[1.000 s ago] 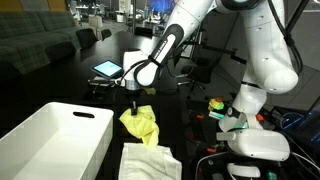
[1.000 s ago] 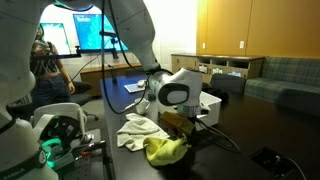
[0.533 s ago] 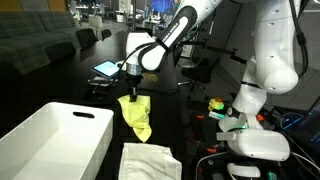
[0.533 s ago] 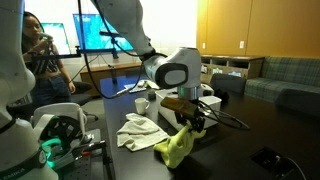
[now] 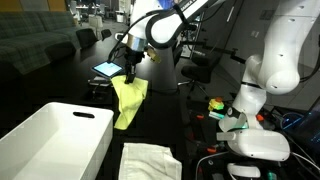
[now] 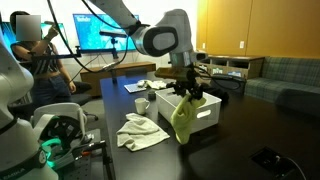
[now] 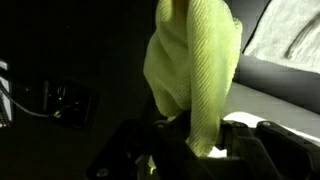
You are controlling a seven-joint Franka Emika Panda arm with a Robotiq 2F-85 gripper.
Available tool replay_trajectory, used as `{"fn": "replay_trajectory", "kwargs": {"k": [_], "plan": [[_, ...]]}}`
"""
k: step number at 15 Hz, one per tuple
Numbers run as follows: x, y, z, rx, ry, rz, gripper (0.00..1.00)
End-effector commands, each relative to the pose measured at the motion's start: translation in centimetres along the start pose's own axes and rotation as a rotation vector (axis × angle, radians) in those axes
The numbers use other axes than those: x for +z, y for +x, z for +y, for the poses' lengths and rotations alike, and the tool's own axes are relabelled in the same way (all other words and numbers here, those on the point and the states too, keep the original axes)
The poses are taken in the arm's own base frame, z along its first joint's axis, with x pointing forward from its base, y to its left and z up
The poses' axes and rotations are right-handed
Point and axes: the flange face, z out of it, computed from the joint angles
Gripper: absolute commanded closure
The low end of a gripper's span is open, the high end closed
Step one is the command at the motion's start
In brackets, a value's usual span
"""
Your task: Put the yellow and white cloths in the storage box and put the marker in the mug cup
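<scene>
1. The gripper (image 5: 128, 70) was raised well above the table (image 6: 240, 135), and its fingers (image 6: 188, 92) were pinched tight on the gathered top of the yellow cloth (image 5: 127, 100).
2. The yellow cloth hung straight down from the fingers. Its long axis ran vertically, with the bunched end up in the grip and the loose end pointing down at the table.
3. In the wrist view, the cloth (image 7: 195, 70) filled the middle of the picture as a narrow folded strip running away from the fingers, and its ribbed weave showed clearly.
4. In both exterior views the cloth widened a little just below the fingers and then tapered to a point at its lowest part.
5. The storage box (image 5: 50, 140) stood open on the table, below the fingers and off to one side. The cloth's lower tip hung close to the box's near corner, but I could not tell whether it was over the rim or just outside it.
6. The white cloth (image 5: 150, 158) lay on the table, well below the fingers and apart from the hanging cloth. It appeared rumpled in an exterior view (image 6: 140, 130).
7. The mug (image 6: 142, 104) stood upright on the table below the fingers, beyond the white cloth.
</scene>
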Motion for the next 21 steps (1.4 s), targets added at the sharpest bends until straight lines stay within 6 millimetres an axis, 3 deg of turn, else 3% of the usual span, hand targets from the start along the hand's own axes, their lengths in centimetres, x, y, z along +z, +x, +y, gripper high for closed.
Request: {"fn": "replay_trajectory", "kwargs": {"k": [1,4,6,8,13,17,21], "plan": [[-6.5,0.0,-1.5,0.076,-0.025,0.117,0.97],[-9.0,0.8,-2.7,0.050,-0.041,0.153,0.97],[-9.1,1.7,-4.2,0.009,-0.041,0.158,0.97],[-8.2,2.3,-6.0,-0.053,-0.038,0.138,0.97],[-3.6,2.3,-10.4,-0.255,-0.003,0.034,0.97],[-2.4,0.4,-13.6,-0.478,0.031,-0.031,0.97],[-2.1,-0.2,-16.4,-0.686,0.024,-0.049,0.97]]}}
